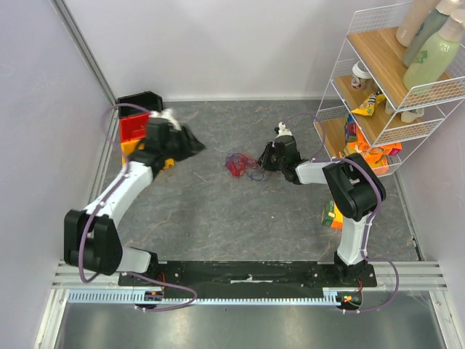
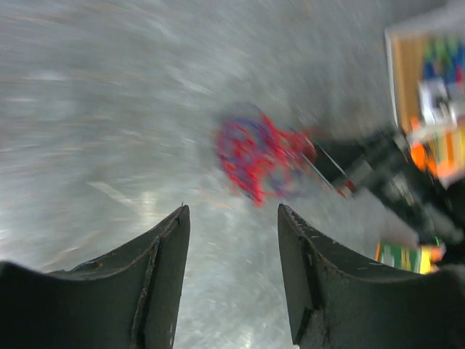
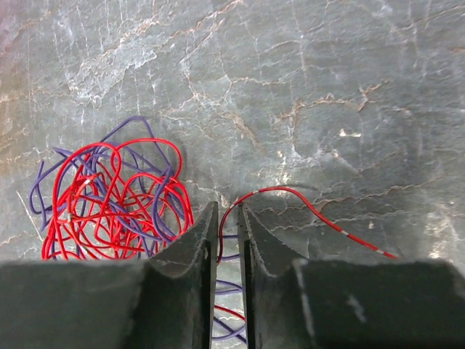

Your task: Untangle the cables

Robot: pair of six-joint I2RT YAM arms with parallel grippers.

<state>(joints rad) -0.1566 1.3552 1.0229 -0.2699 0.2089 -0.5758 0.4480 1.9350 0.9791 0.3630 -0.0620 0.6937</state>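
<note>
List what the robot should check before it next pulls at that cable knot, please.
1. Left jaws open and empty: ok.
2. Red strand runs between the right jaws: ok.
3. Right jaws pinching that strand firmly: cannot tell, a narrow gap shows.
4. Tangle lying on the table, just beside the right jaws: ok.
5. Left jaws close enough to hold the tangle: not ok, they are well off to its left.
</note>
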